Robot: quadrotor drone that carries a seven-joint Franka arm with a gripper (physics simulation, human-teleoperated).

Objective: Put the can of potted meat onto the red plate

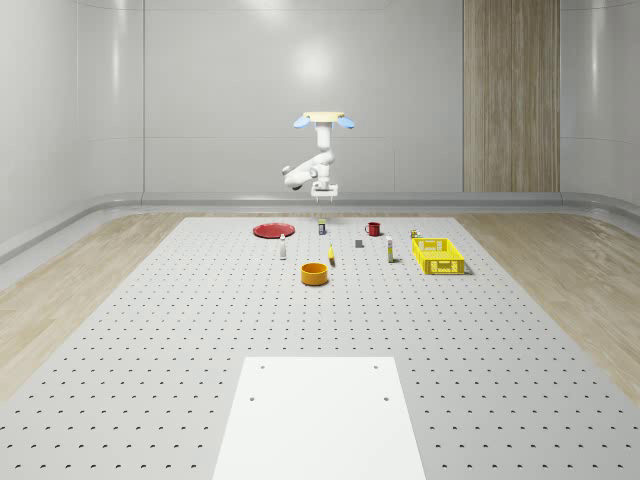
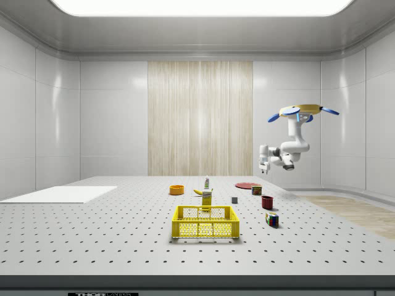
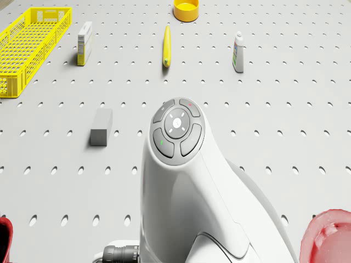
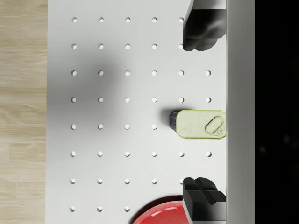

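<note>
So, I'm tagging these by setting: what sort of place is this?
Likely a simulated indoor test room: a pegboard-like tabletop, plain grey walls, and a drone hovering over scattered props like the crate.

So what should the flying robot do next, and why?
Probably go straight down. The drone hovers above the table, and the gripper hangs open over the can, which lies between its fingers, not yet touched. The plate sits right beside it, so lowering to grasp seems the likely step.
</note>
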